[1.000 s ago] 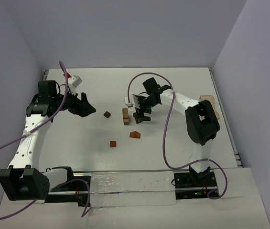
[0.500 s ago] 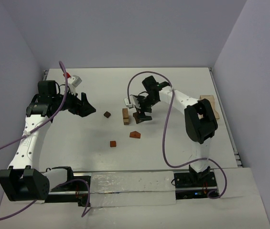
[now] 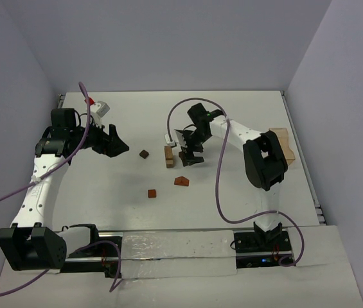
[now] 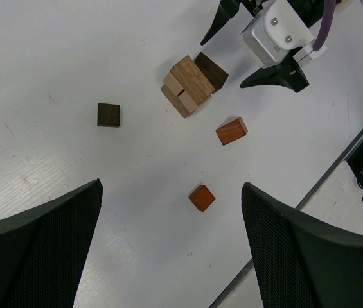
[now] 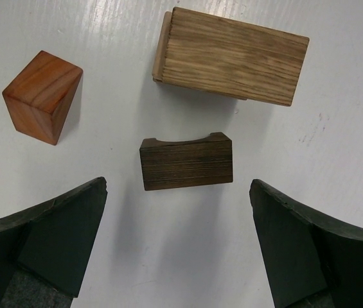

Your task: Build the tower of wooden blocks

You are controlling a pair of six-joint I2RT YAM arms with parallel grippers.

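Observation:
The wood block tower [image 3: 168,156] is a short stack of tan blocks at mid-table, also seen in the left wrist view [image 4: 186,85] and the right wrist view [image 5: 231,56]. A dark arch block [image 5: 186,160] lies on its side just beside the tower. My right gripper [image 5: 178,192] hangs open over the arch, one finger on each side, touching nothing; from above it [image 3: 187,152] sits right of the tower. A reddish wedge [image 5: 42,96] lies nearby. My left gripper [image 3: 114,142] is open and empty, well to the left.
A dark cube [image 4: 108,115] lies left of the tower. A reddish cube [image 4: 202,197] and the wedge [image 4: 231,131] lie nearer the arm bases. A light wooden box [image 3: 284,144] stands at the table's right edge, behind the right arm.
My right gripper has shifted slightly left toward the tower and its jaws have spread a little wider. The left arm and the blocks have not moved.

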